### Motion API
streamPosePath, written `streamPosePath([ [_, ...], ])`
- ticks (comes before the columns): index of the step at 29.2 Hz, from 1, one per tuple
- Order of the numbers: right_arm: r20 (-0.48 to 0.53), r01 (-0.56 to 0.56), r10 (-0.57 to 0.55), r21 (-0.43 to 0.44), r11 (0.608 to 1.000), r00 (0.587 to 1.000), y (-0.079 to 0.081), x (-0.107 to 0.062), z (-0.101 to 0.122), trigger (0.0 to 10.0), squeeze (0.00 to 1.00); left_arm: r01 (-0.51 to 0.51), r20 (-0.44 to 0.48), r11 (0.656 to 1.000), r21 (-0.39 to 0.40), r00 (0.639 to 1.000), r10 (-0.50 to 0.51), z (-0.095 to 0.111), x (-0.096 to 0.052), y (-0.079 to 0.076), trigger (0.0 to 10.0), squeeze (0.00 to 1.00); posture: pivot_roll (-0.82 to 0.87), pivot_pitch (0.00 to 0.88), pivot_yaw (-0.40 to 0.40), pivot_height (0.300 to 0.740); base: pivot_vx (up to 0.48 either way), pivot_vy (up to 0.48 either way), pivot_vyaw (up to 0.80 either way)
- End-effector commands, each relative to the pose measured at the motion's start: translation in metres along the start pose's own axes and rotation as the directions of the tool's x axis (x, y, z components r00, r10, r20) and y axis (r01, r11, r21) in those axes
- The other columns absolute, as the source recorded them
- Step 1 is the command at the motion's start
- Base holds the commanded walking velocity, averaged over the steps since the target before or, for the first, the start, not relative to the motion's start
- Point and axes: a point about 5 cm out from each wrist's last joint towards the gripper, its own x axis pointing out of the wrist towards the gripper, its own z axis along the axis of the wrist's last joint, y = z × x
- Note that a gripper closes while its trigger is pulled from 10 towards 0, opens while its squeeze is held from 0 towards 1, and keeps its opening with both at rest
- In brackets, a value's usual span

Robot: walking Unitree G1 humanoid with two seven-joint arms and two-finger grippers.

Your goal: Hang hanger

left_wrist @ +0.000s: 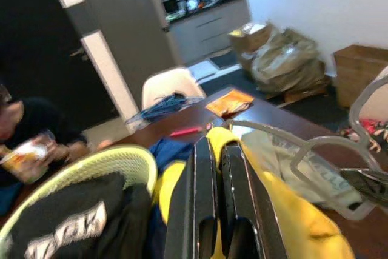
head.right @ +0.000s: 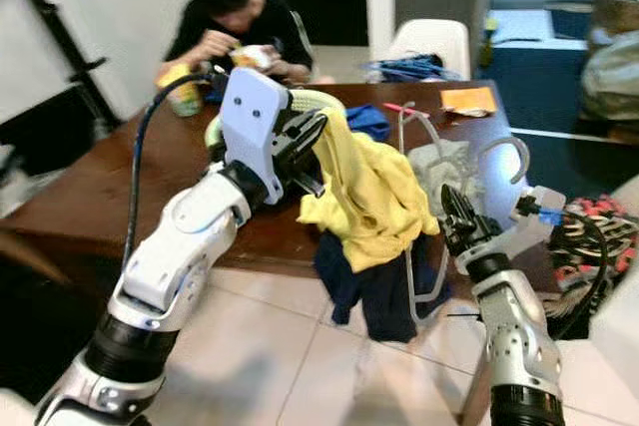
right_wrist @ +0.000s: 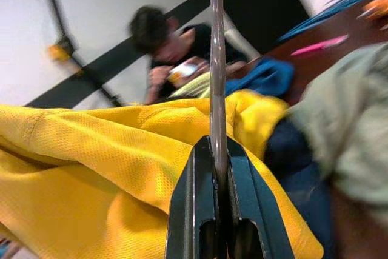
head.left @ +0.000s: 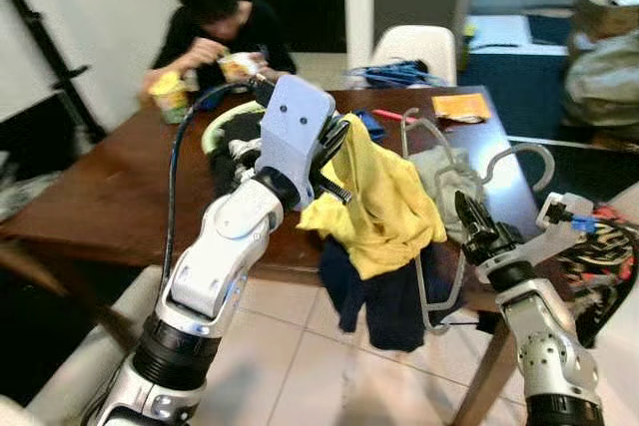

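Left end effector (head.left: 334, 152) pinched tight on yellow shirt (head.left: 384, 202) above the surface's (head.left: 110, 197) near edge, right end effector (right_wrist: 216, 168) clamped on grey hanger (head.left: 439, 246) at the near right corner, person (head.left: 215, 17) seated at far edge

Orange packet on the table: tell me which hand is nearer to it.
Right. The right hand, clamped on the clear hanger, is just below the orange packet; the left hand, gripping the yellow shirt, sits farther left.
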Motion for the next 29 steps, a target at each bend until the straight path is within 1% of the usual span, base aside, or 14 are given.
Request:
streamPosePath([
  [1,0.006,0.013,-0.013,0.02,1.0,1.0,-0.002,0.0,-0.002,10.0,0.0,0.047,0.042,0.997,-0.064,0.998,-0.044,0.008,0.006,-0.007,10.0,0.0,-0.01,0.0,0.1,0.74,-0.326,0.0,0.0],
  [2,0.006,0.013,-0.013,0.02,1.0,1.0,-0.002,0.0,-0.002,10.0,0.0,0.047,0.042,0.997,-0.064,0.998,-0.044,0.008,0.006,-0.007,10.0,0.0,-0.01,0.0,0.1,0.74,-0.326,0.0,0.0],
  [3,0.013,0.018,-0.018,0.028,0.999,1.0,-0.003,0.0,-0.001,10.0,0.0,0.077,0.089,0.988,-0.135,0.994,-0.065,0.018,0.011,-0.011,10.0,0.0,0.0,0.002,0.103,0.74,-0.326,0.0,0.0],
  [4,0.015,0.02,-0.021,0.032,0.999,1.0,-0.003,0.0,-0.001,10.0,0.0,0.108,0.134,0.978,-0.178,0.987,-0.084,0.029,0.016,-0.014,10.0,0.0,-0.01,0.0,0.1,0.74,-0.33,0.0,0.0],
  [5,0.015,0.02,-0.021,0.032,0.999,1.0,-0.003,0.0,-0.001,10.0,0.0,0.108,0.134,0.978,-0.178,0.987,-0.084,0.029,0.016,-0.014,10.0,0.0,-0.01,0.0,0.1,0.74,-0.33,0.0,0.0],
  [7,0.015,0.024,-0.025,0.034,0.999,1.0,-0.004,0.0,-0.002,10.0,0.0,0.163,0.204,0.969,-0.187,0.971,-0.124,0.048,0.025,-0.016,10.0,0.0,-0.02,0.0,0.109,0.74,-0.334,0.0,0.0],
  [8,0.015,0.024,-0.025,0.034,0.999,1.0,-0.004,0.0,-0.002,10.0,0.0,0.163,0.204,0.969,-0.187,0.971,-0.124,0.048,0.025,-0.016,10.0,0.0,-0.02,0.0,0.109,0.74,-0.334,0.0,0.0],
  [11,0.011,0.028,-0.028,0.032,0.999,1.0,-0.004,0.0,-0.004,10.0,0.0,0.187,0.269,0.961,-0.202,0.954,-0.129,0.068,0.032,-0.014,10.0,0.0,-0.02,0.0,0.113,0.74,-0.334,0.0,0.0],
  [13,0.01,0.028,-0.028,0.033,0.999,1.0,-0.004,0.0,-0.005,10.0,0.0,0.195,0.281,0.958,-0.209,0.951,-0.132,0.07,0.031,-0.014,10.0,0.0,-0.03,0.0,0.126,0.74,-0.336,0.0,0.0],
  [16,0.017,0.039,-0.039,0.043,0.998,0.999,-0.005,-0.001,-0.006,10.0,0.0,0.203,0.253,0.954,-0.222,0.957,-0.144,0.058,0.031,-0.02,10.0,0.0,-0.03,0.0,0.127,0.74,-0.334,0.0,0.0],
  [20,0.023,0.052,-0.053,0.049,0.997,0.998,-0.007,-0.003,-0.007,10.0,0.0,0.229,0.211,0.932,-0.28,0.962,-0.173,0.042,0.029,-0.033,10.0,0.0,-0.03,0.0,0.135,0.74,-0.336,0.0,0.0],
  [22,0.022,0.054,-0.056,0.048,0.997,0.998,-0.008,-0.002,-0.008,10.0,0.0,0.245,0.184,0.924,-0.294,0.963,-0.197,0.033,0.029,-0.041,10.0,0.0,-0.03,0.0,0.134,0.74,-0.336,0.0,0.0],
  [27,0.021,0.057,-0.058,0.045,0.997,0.998,-0.008,-0.002,-0.008,10.0,0.0,0.254,0.163,0.916,-0.309,0.964,-0.212,0.026,0.028,-0.047,10.0,0.0,-0.03,0.0,0.138,0.74,-0.335,0.0,0.0],
  [29,0.023,0.064,-0.066,0.046,0.997,0.998,-0.009,-0.003,-0.008,10.0,0.0,0.258,0.147,0.905,-0.337,0.964,-0.221,0.021,0.027,-0.051,10.0,0.0,-0.03,0.0,0.139,0.74,-0.332,0.0,0.0],
])
